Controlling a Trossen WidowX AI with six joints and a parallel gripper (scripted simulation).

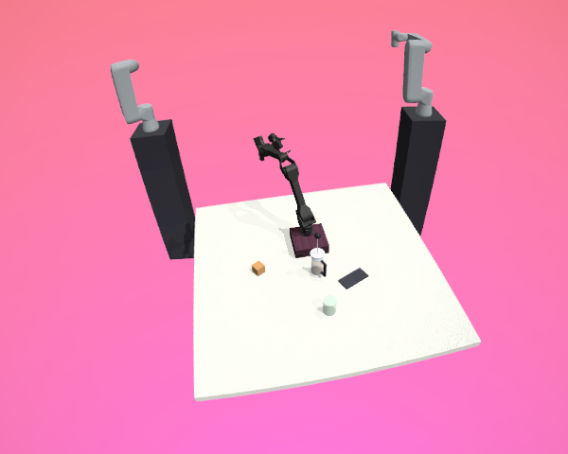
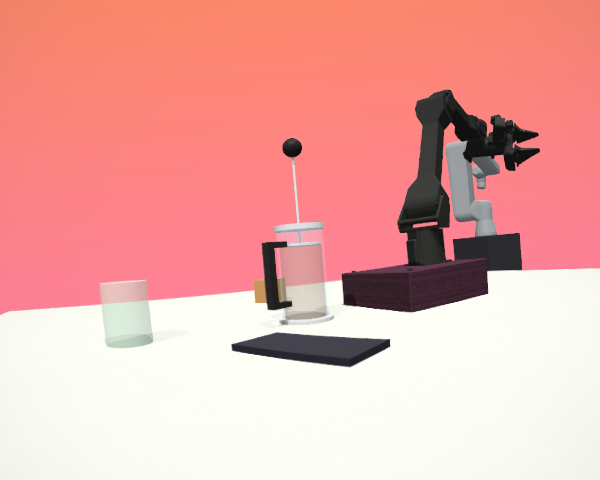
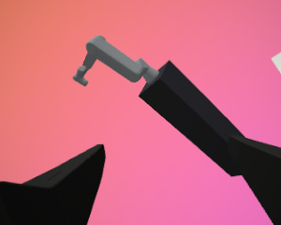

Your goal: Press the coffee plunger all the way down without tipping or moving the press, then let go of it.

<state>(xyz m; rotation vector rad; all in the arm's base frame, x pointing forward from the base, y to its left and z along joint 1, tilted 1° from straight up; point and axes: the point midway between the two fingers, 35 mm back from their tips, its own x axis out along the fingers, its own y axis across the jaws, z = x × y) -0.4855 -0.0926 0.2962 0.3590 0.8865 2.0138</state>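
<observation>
The coffee press (image 1: 316, 267) (image 2: 303, 281) stands upright on the white table, its black handle (image 1: 324, 268) (image 2: 271, 276) on one side. Its plunger is up: the black knob (image 1: 317, 235) (image 2: 292, 147) is high above the lid (image 1: 317, 253) (image 2: 298, 226) on a thin rod. My gripper (image 1: 287, 145) (image 2: 539, 142) (image 3: 166, 146) is open and empty, high above the table's back part. It is well away from the press and points away from it. The press is not in the wrist view.
A dark flat slab (image 1: 353, 278) (image 2: 310, 348) lies beside the press. A pale green cup (image 1: 329, 305) (image 2: 126, 315) stands farther forward. An orange cube (image 1: 258, 268) (image 2: 260, 290) is on the other side. My arm's dark base block (image 1: 301, 245) (image 2: 378, 290) is close behind the press.
</observation>
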